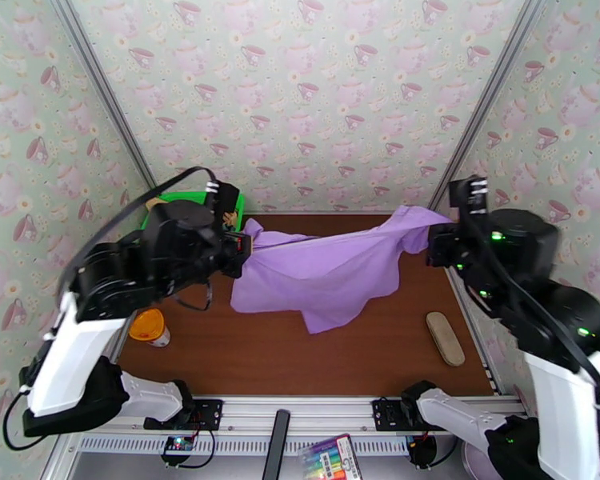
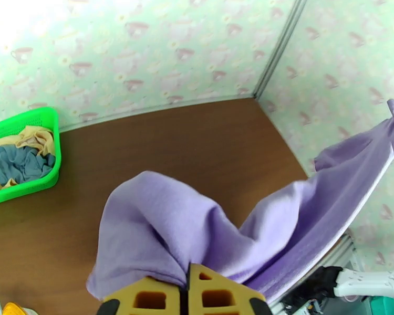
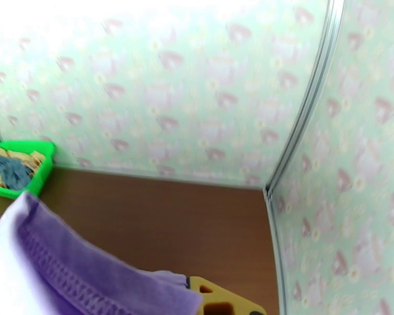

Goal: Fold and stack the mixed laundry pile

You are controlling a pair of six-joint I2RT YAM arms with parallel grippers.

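The left pincer [image 1: 241,246] and right pincer [image 1: 434,240] are each clamped on the purple T-shirt [image 1: 324,274] — it sags between the 2, over the table [image 1: 300,358]. Beyond the left pincer, the blue shirt [image 2: 18,164] and tan shirt [image 2: 37,136] lie in the green basket [image 2: 57,153].

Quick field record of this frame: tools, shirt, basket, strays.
left tool: shut on purple T-shirt
right tool: shut on the same shirt's other end
purple T-shirt: stretched between both, middle sagging toward table
green basket: far-left corner; holds slate-blue garment, tan garment
loose on table: orange-lidded jar, tan oblong object
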